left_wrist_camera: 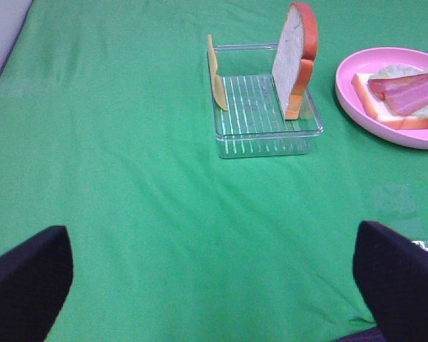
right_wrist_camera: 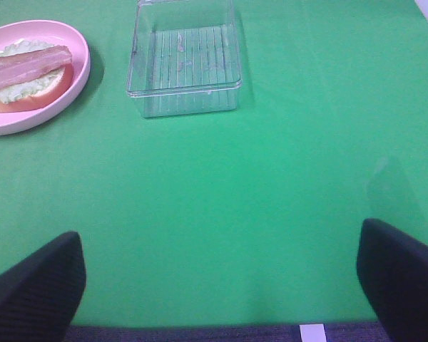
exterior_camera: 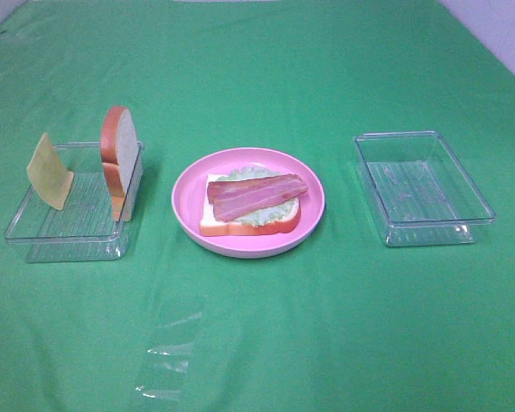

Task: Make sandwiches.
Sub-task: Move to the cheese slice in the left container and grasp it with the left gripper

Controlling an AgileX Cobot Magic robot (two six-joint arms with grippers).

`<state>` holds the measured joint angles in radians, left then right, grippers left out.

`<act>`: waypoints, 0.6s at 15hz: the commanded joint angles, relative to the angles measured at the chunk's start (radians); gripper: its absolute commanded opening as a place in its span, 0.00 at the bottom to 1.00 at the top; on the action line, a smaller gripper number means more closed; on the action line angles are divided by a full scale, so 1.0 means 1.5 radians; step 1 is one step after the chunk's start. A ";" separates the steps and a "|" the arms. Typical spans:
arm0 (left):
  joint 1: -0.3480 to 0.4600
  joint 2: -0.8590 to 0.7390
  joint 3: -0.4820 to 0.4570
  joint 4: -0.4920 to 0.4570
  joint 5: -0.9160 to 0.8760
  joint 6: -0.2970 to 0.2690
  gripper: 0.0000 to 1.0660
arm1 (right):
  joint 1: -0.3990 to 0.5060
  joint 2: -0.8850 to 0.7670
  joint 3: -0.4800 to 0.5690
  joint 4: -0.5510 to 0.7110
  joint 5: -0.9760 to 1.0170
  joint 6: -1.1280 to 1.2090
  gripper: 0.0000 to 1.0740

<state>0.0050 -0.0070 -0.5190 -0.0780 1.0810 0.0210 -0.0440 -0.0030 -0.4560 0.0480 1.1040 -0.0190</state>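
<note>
On the pink plate [exterior_camera: 249, 249] lies a partly stacked sandwich: a bread slice [exterior_camera: 219, 225], pale lettuce [exterior_camera: 240, 174] and bacon strips [exterior_camera: 257, 196] on top. In the clear left tray [exterior_camera: 60, 236], a second bread slice [exterior_camera: 120, 163] stands upright against the right wall. A yellow cheese square [exterior_camera: 50, 172] leans at its left end. My left gripper [left_wrist_camera: 214, 285] is open over bare cloth, well short of that tray [left_wrist_camera: 267, 135]. My right gripper [right_wrist_camera: 217, 285] is also open and holds nothing. Neither arm shows in the high view.
An empty clear tray [exterior_camera: 429, 225] sits right of the plate; it also shows in the right wrist view [right_wrist_camera: 185, 64]. Green cloth covers the table, with pale wall at the far corners.
</note>
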 commanded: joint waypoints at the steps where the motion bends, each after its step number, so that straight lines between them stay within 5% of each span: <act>1: -0.001 -0.001 0.001 0.004 -0.003 -0.001 0.96 | 0.001 -0.021 0.003 -0.003 -0.005 -0.006 0.92; 5: -0.001 -0.001 0.001 0.033 -0.003 -0.052 0.96 | 0.001 -0.021 0.003 -0.003 -0.005 -0.006 0.92; 9: -0.001 0.072 -0.065 0.059 0.017 -0.053 0.96 | 0.001 -0.021 0.003 -0.002 -0.005 -0.006 0.92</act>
<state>0.0050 0.2100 -0.6690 0.0000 1.1370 -0.0510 -0.0440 -0.0030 -0.4560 0.0480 1.1040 -0.0190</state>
